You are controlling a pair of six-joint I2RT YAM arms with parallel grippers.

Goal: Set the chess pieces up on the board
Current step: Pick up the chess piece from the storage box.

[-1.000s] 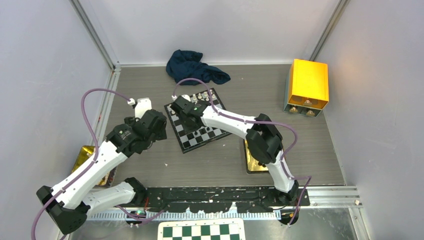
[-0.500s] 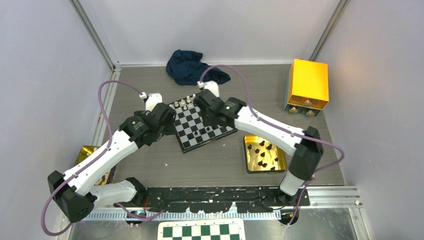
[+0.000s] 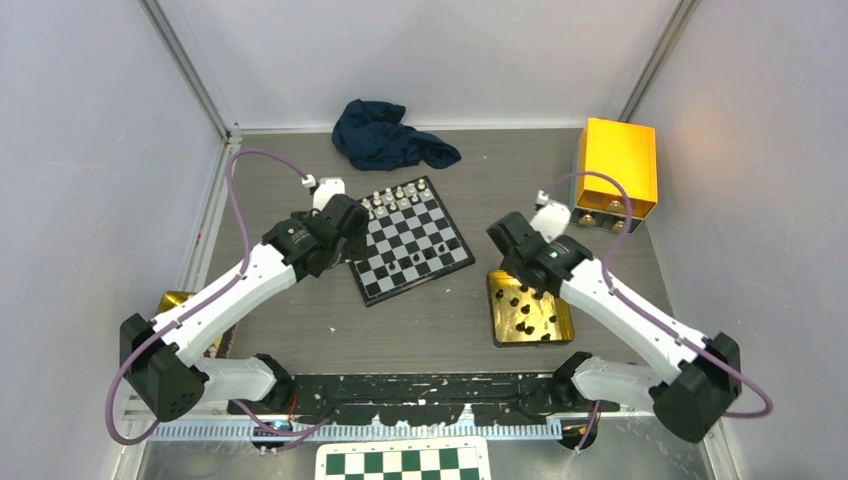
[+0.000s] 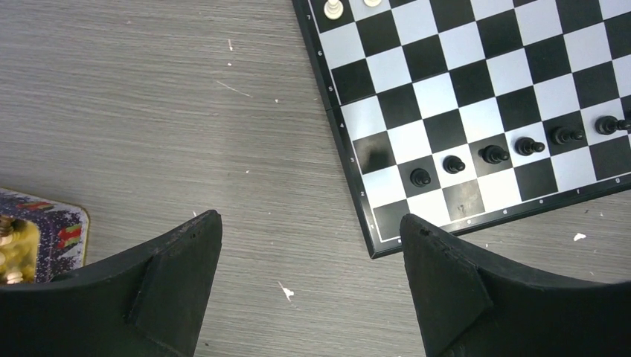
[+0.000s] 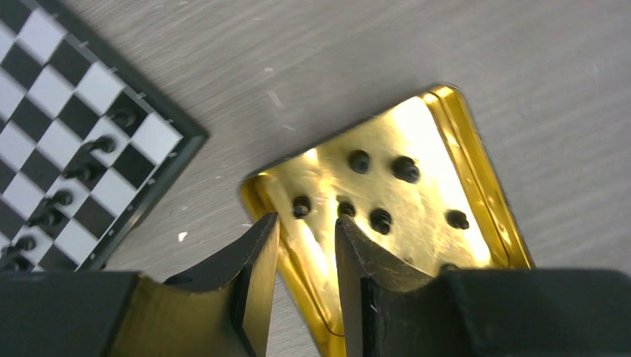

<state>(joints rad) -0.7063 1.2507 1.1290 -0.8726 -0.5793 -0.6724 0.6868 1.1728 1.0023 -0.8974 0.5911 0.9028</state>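
Note:
The board [image 3: 388,270] lies tilted mid-table. White chess pieces [image 3: 395,197] line its far edge and a row of black pawns [image 4: 491,154] stands near its front edge. More black pieces [image 5: 379,219] lie in a gold tray [image 3: 495,312] to the right of the board. My left gripper [image 4: 309,223] hovers open over bare table at the board's [image 4: 476,82] near-left corner, holding nothing. My right gripper [image 5: 305,223] is open by a narrow gap above the tray's [image 5: 476,163] left rim, with nothing between its fingers.
A blue cloth [image 3: 390,135] is bunched at the back and an orange box [image 3: 615,170] stands at the back right. Another gold tin [image 3: 172,303] sits at the left edge under my left arm. A green-and-white checkered board [image 3: 405,462] lies in front of the arm bases.
My right arm has swung off the board and rightward to the gold tray. My left arm has shifted a little rightward, toward the board's left edge, its jaws a little wider.

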